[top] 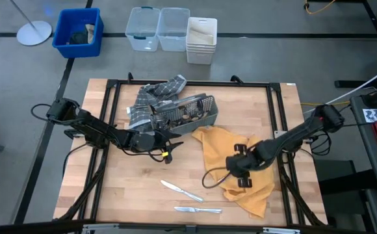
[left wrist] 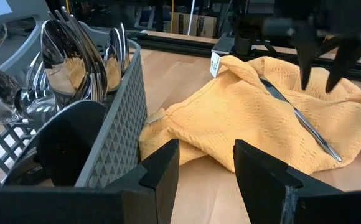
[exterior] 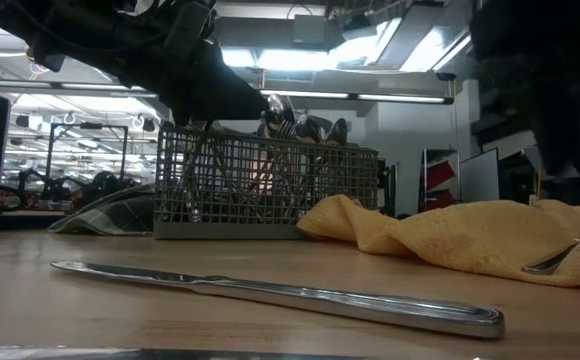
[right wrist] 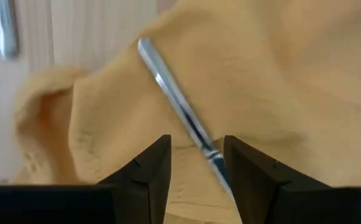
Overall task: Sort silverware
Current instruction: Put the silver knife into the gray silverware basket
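high view: left gripper point(top: 169, 144) beside the mesh caddy point(top: 187, 114), right gripper point(top: 240, 170) over the yellow cloth point(top: 222, 146); two knives point(top: 181, 190) on bare table point(top: 130, 188). left wrist view: fingers point(left wrist: 162, 171) apart, empty; spoons point(left wrist: 75, 59) in caddy. right wrist view: fingers point(right wrist: 146, 168) spread, straddling a knife point(right wrist: 177, 102) on the cloth.

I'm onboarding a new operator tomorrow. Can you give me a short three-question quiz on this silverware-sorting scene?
1. True or false: the right gripper hovers open over the yellow cloth.
2. How many knives lie on the bare wooden table near its front edge?
3. The grey mesh caddy is: A) empty B) holding silverware C) upside down.

Key:
1. True; a knife on the cloth sits just ahead of its fingers.
2. Two: one knife, another knife.
3. B.
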Controlling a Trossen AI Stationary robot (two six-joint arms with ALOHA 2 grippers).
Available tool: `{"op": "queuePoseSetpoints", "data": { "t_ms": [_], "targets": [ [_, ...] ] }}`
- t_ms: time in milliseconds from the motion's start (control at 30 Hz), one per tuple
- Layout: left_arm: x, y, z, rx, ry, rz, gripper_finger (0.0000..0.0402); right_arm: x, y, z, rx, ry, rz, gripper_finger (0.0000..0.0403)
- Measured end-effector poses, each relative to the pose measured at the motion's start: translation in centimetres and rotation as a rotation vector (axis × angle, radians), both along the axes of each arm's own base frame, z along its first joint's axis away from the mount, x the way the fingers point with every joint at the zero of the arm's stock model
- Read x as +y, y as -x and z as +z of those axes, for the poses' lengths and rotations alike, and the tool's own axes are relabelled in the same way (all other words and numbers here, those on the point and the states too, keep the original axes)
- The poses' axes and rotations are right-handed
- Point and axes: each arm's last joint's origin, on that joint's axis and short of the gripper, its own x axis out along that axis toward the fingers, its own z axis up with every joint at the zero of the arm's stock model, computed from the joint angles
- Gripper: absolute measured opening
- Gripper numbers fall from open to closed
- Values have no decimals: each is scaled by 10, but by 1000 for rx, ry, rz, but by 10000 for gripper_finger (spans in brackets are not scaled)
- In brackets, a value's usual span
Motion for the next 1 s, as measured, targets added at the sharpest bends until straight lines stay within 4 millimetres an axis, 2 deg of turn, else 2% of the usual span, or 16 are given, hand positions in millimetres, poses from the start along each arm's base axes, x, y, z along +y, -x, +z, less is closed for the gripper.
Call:
{"op": "queuePoseSetpoints", "data": {
  "t_ms": [167,333,533,733,833,1000],
  "targets": [
    [0,0,0,0,0,0,141,16,-2,-26,86,58,45,147],
    [0,0,0,0,0,0,141,18,-7,-46,136,146,42,147],
    [0,0,0,-1,3,1,141,18,-9,-58,164,200,51,147],
    [0,0,0,-2,5,1,141,19,-8,-67,200,171,55,145],
    [0,0,0,-2,6,1,141,18,-7,-70,222,161,57,130],
    [0,0,0,-3,6,1,141,19,-7,-69,210,144,60,74]
  ]
}}
